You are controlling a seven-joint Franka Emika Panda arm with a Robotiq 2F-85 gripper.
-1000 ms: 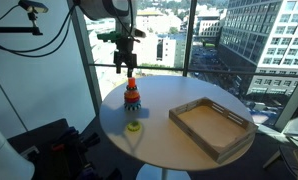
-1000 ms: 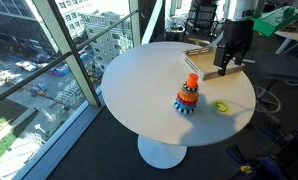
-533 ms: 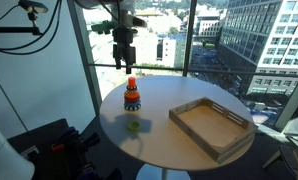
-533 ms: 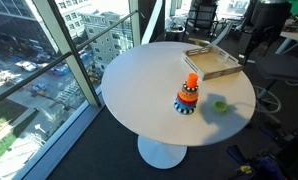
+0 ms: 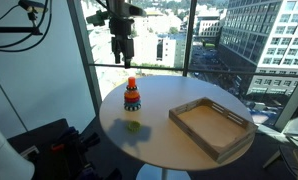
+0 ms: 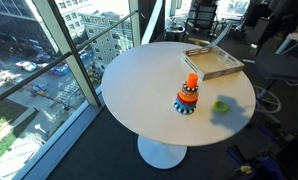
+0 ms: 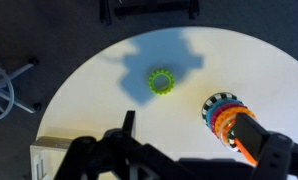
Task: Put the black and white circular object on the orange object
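Claw (image 5: 121,60) high over a round white table (image 5: 159,152), orange tower (image 5: 132,95) standing below it.

Nearest lies a yellow-green ring (image 5: 133,126), flat on the table, with a wooden tray (image 5: 211,125) off to the right. Just beyond the ring the orange tower stands upright, its long axis vertical and its rounded tip pointing straight up. The black and white disc (image 7: 215,106) looks to be the dark band threaded low around that tower, lying flat, though it is too small to be sure. Well above the tip, the claw hangs with its fingers spread and nothing between them.
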